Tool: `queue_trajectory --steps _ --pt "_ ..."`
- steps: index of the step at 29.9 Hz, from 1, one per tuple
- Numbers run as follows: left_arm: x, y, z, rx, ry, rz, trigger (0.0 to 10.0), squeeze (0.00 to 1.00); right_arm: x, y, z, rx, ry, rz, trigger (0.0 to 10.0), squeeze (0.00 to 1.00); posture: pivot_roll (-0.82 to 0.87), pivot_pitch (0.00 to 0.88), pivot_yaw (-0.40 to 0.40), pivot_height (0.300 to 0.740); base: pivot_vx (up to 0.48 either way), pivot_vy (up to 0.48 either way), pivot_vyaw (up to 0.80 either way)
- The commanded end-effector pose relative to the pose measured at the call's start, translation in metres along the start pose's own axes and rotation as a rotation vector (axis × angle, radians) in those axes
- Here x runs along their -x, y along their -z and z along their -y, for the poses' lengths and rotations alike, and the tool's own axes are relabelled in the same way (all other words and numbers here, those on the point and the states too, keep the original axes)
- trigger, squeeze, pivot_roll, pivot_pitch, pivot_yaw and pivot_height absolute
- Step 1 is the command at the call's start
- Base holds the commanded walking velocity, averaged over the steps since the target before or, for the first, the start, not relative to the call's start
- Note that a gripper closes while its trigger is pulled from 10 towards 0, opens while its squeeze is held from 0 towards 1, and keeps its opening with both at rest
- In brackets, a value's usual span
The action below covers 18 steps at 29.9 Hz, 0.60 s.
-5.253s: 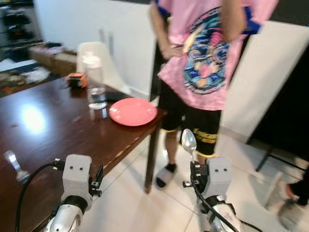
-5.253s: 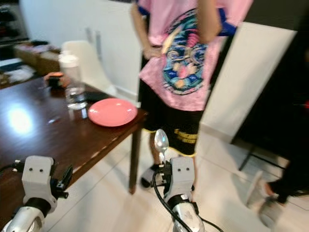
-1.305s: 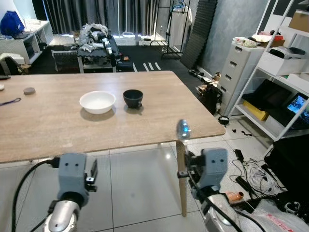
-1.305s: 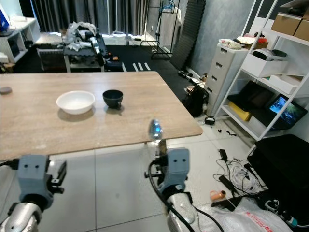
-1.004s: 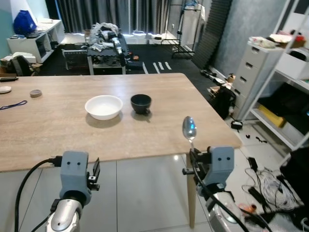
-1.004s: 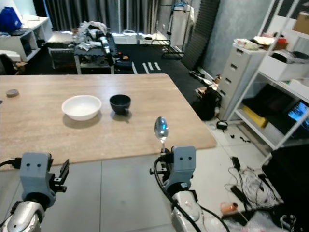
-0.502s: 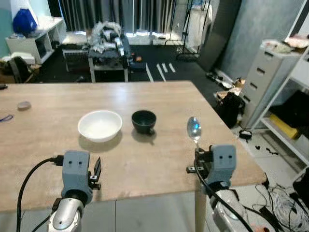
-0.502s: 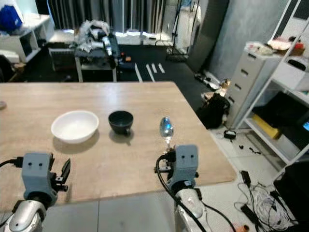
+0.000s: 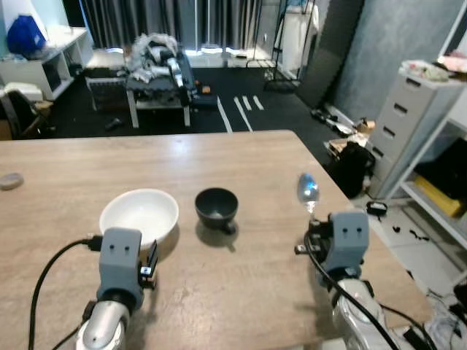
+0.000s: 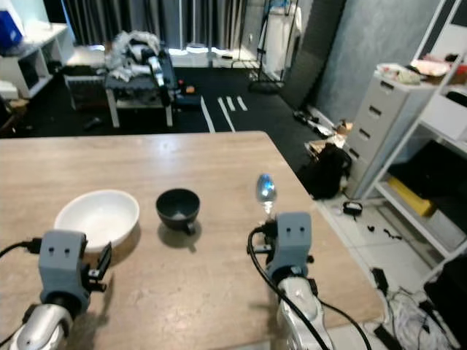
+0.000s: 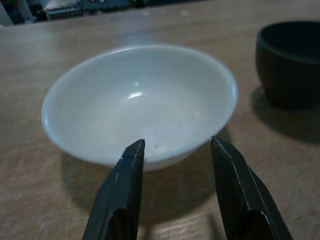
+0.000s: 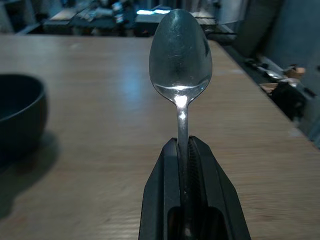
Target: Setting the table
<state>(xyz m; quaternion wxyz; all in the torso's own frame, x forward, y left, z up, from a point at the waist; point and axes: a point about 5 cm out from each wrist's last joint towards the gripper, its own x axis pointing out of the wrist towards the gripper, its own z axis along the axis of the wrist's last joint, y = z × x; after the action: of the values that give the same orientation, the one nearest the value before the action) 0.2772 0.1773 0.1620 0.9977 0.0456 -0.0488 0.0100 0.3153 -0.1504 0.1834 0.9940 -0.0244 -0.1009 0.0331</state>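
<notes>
I hold a spoon (image 12: 180, 55) upright in my right pincer (image 12: 183, 150), fingers clamped tight on the handle, bowl end up, which I judge keeps it steady for travel. It hangs over the counter (image 9: 241, 292) at about 3 o'clock from the black cup (image 9: 217, 207). My left pincer (image 11: 175, 150) is parted and empty, aimed at the white bowl (image 9: 139, 214), which sits at 9 o'clock of the cup. Half a second ago the counter edge lay farther from me; now I stand closer, arms over the wood. Five seconds ago I faced another room, a person and a red plate.
</notes>
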Motion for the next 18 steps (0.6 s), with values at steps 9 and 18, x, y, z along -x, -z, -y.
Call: queue_trajectory --steps 9,18 --pt "0.02 0.005 -0.001 -0.012 0.096 -0.029 10.0 0.0 0.0 0.018 0.004 0.019 -0.068 -0.164 10.0 0.0 0.08 0.126 0.025 0.74 0.0 0.0 0.0" --pt "0.026 0.007 0.0 -0.019 0.09 -0.044 10.0 0.0 -0.009 0.024 -0.016 -0.197 -0.123 -0.322 10.0 0.0 0.09 0.134 0.016 0.74 0.0 0.0 0.0"
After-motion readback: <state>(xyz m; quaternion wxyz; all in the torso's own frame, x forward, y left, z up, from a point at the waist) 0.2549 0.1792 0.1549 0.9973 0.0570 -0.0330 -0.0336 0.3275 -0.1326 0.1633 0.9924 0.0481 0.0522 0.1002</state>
